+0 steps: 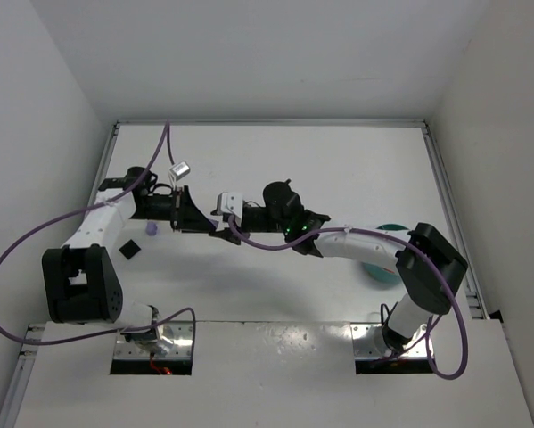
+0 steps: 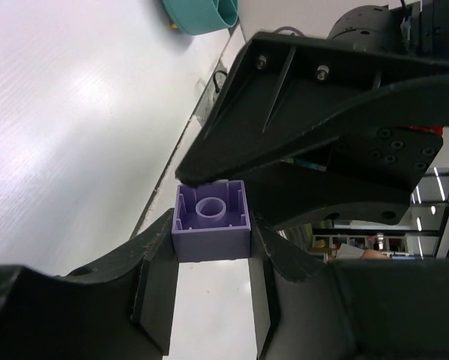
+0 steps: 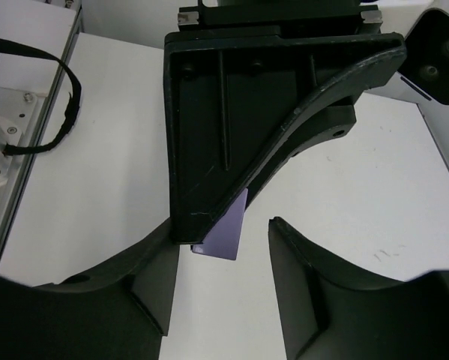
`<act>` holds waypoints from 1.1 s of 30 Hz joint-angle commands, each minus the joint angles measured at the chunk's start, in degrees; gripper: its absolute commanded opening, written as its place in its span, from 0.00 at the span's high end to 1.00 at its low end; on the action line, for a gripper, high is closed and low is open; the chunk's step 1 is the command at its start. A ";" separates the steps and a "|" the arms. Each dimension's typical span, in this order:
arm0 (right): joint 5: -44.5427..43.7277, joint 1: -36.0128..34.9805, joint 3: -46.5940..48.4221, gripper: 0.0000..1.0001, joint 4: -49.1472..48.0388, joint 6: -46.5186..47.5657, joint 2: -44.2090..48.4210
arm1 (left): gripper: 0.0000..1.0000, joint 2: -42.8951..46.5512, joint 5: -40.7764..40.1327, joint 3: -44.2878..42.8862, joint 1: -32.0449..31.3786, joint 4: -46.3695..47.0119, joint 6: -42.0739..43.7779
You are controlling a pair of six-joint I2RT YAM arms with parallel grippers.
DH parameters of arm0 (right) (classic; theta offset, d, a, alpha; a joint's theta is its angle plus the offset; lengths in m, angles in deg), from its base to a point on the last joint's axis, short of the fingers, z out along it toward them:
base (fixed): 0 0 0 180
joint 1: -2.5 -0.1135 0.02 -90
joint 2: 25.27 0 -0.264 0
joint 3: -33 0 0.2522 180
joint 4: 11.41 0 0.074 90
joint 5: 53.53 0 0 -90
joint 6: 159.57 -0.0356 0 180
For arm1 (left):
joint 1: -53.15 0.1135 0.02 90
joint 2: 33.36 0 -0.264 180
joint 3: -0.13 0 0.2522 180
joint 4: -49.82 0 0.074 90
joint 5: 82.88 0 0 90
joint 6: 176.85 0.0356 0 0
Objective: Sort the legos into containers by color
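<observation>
White table [image 1: 338,169], plain white walls [image 1: 35,134]

White table [image 1: 338,160] w/ metal rails [image 1: 447,205] on edges, white walls [image 1: 35,134] around; blk cable loop [image 3: 76,105] by metal plate [image 3: 3,120].

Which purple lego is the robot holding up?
The purple lego pinched in the left gripper, up off the table. The other purple lego and the black lego lie loose on the table.

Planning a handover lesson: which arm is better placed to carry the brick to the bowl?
Right: the bowl lies near its base, and the open right fingers flank the brick the left fingers hold.
</observation>
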 commanded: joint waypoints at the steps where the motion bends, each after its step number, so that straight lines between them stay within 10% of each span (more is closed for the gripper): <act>1: 0.37 -0.47 3.12 0.50 -4.29 -0.88 -0.03 | 0.79 1.82 2.97 0.53 -0.61 1.87 -0.92; 4: 0.37 -0.47 3.13 0.60 -4.29 -0.88 -0.55 | 0.79 1.82 2.97 0.53 -0.61 1.87 -0.92; 12: -1.03 -0.39 -0.99 0.93 -2.09 0.18 2.69 | 0.42 2.96 -0.79 -3.41 6.94 -2.77 5.65; 23: -8.94 4.97 2.32 0.97 26.76 -3.68 9.20 | 0.43 -5.83 -35.42 -19.96 23.29 -8.10 28.43; 27: -8.94 7.52 5.32 0.97 38.32 -3.69 9.73 | 0.44 -2.93 -53.23 -12.86 23.30 5.07 24.40; 33: -6.04 9.46 7.35 0.97 45.11 -6.15 9.20 | 0.48 -2.93 -58.11 -7.92 18.74 11.34 15.35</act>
